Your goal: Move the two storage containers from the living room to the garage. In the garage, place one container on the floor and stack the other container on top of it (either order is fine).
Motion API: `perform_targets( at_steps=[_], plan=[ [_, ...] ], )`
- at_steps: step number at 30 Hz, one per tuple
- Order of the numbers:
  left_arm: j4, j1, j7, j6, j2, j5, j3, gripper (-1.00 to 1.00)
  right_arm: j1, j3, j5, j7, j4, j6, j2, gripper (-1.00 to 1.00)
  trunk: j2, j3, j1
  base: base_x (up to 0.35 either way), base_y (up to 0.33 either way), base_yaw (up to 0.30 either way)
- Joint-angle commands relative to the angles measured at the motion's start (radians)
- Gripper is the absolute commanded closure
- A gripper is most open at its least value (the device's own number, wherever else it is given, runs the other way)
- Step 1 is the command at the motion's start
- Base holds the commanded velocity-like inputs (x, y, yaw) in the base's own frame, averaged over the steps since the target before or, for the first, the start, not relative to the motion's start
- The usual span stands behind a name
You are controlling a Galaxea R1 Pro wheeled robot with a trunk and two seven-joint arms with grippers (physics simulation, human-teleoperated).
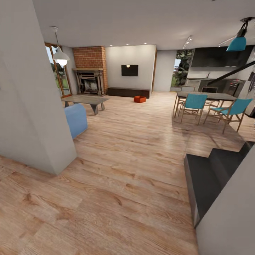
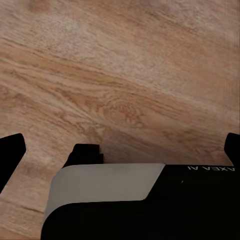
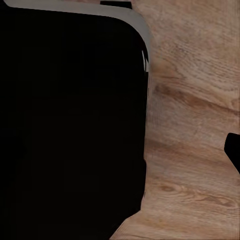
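The robot is at the approach step: it looks across the living room, and nothing has been picked up yet. One orange-red storage container [image 1: 140, 99] sits on the wood plank floor [image 1: 134, 148] far across the room, just in front of the long low dark cabinet [image 1: 128, 92] below the wall TV [image 1: 129, 70] and well apart from the brick fireplace [image 1: 90, 76]. Whether it is one bin or two set close together cannot be told at this distance, nor whether anything lies inside it.

In the left wrist view, dark finger tips [image 2: 11, 156] stand at both edges of the picture with bare planks between them, so those fingers appear spread wide and hold nothing. In the right wrist view one dark tip [image 3: 234, 150] shows beside the robot's black body [image 3: 70, 125]; how far those fingers are open cannot be told.

The next move probably calls for driving forward between the coffee table [image 1: 86, 101] and the dining table [image 1: 207, 96] until the container lies within reach of the fingers.
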Motion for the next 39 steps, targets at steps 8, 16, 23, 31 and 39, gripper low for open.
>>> perform_targets(
  at_steps=[8,16,23,31,39],
  plan=[
    [0.001,-0.001,0.003,-0.004,-0.002,-0.01,0.007,-1.0,0.0,0.002,-0.001,-0.001,0.0,0.001,0.0,-1.0,0.0,-0.001,0.0,0.302,0.188,-0.038],
    [0.001,-0.001,0.003,-0.004,-0.002,-0.01,0.006,-1.0,0.0,0.002,-0.001,-0.001,0.0,0.0,0.0,-1.0,0.0,-0.001,0.0,0.302,0.188,-0.003],
    [0.001,-0.001,0.003,-0.007,-0.002,-0.01,0.007,-1.0,0.0,0.002,-0.001,-0.001,0.0,0.001,0.0,-1.0,0.0,-0.001,0.0,0.31,0.154,0.0],
    [0.001,-0.001,0.003,-0.011,-0.002,-0.01,0.007,-1.0,0.0,0.002,-0.001,-0.001,0.0,0.001,0.0,-1.0,0.0,-0.001,0.0,0.337,0.033,0.0],
    [0.001,-0.001,0.003,-0.011,-0.002,-0.01,0.007,-1.0,0.0,0.001,-0.002,-0.002,0.0,0.001,-0.001,-1.0,0.0,-0.001,0.0,0.345,0.003,0.0]
  ],
)
